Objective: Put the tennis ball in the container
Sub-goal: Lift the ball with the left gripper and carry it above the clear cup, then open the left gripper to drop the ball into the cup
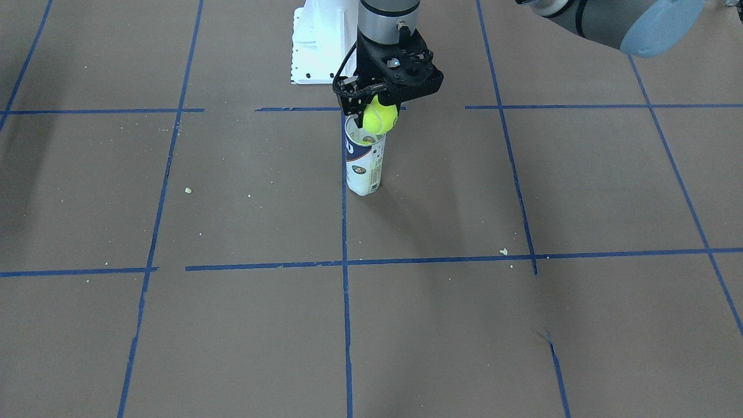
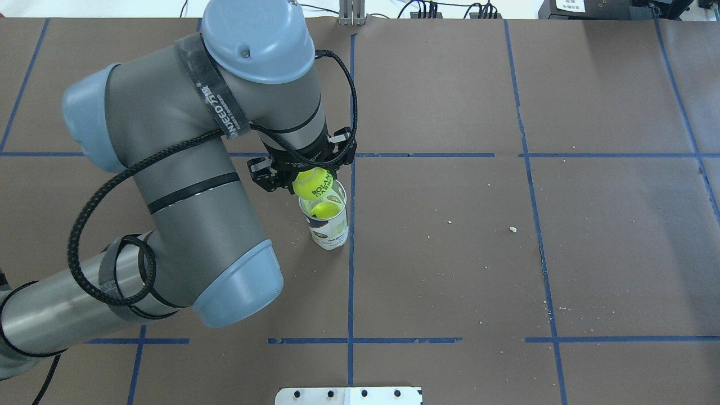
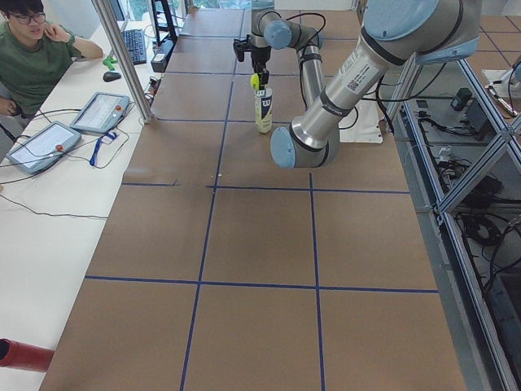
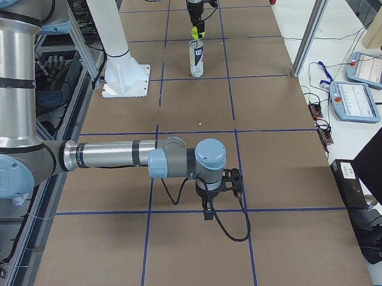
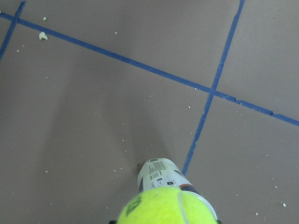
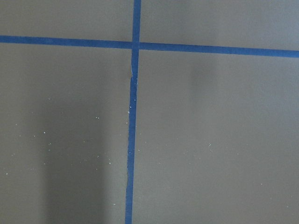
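The step in hand, as I judge it, is to bring the fluorescent yellow-green fuzzy tennis ball (image 2: 313, 183) over the mouth of the slim see-through can with the white and navy label (image 1: 364, 168) and let it go. In the overhead view the ball sits toward 11 o'clock from the can's mouth, and in the front-facing view toward 1 o'clock. Part of this is only its height, but both agree that it is a little to the robot's left. I would first centre it over the silvery rim and lower it until it enters, because the ball is about as wide as the can and could tip it. Something yellow-green shows already inside the can.

The left arm reaches forward with the wrist pointing straight down. Its black two-finger gripper (image 1: 378, 110) is closed on the ball just above the can, which stands upright on the brown table (image 1: 232, 203).

The right gripper (image 4: 220, 184) hangs low, well apart, toward 6 o'clock from the can in the right-side view. It is open.
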`<state>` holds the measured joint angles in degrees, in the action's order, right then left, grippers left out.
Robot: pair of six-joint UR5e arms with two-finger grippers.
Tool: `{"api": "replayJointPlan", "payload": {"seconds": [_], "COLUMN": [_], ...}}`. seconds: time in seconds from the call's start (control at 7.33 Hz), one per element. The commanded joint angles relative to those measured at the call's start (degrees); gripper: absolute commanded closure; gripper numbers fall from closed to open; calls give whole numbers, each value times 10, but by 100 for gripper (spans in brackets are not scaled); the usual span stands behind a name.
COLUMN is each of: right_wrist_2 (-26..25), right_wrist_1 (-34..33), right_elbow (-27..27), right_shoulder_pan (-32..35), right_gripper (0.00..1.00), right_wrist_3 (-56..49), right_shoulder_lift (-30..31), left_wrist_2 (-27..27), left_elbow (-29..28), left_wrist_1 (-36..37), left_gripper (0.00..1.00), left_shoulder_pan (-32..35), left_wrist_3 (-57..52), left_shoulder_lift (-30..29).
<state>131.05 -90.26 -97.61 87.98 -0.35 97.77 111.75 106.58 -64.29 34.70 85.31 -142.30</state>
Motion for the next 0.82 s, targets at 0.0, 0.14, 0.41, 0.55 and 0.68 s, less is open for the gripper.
{"api": "replayJointPlan", "payload": {"seconds": [0.0,0.14,0.41,0.55,0.68], "right_wrist_2": [0,0,0,0,0], "right_wrist_1": [0,0,0,0,0], "right_elbow": [1,1,1,1,0], "right_shoulder_pan": [0,0,0,0,0], "right_gripper": [0,0,0,0,0], "right_wrist_3": [0,0,0,0,0], "right_shoulder_lift": [0,0,0,0,0], "left_wrist_2": [0,0,0,0,0], "left_elbow": [-13,-14,-12,-11,-8], "left_wrist_1": [-9,-9,-9,-9,-10], "left_gripper": [80,72,0,0,0], "left_shoulder_pan": [-8,-8,-8,-8,-8], "left_wrist_3": [1,1,0,0,0], "left_shoulder_lift": [-3,-3,-2,-3,-3]}}
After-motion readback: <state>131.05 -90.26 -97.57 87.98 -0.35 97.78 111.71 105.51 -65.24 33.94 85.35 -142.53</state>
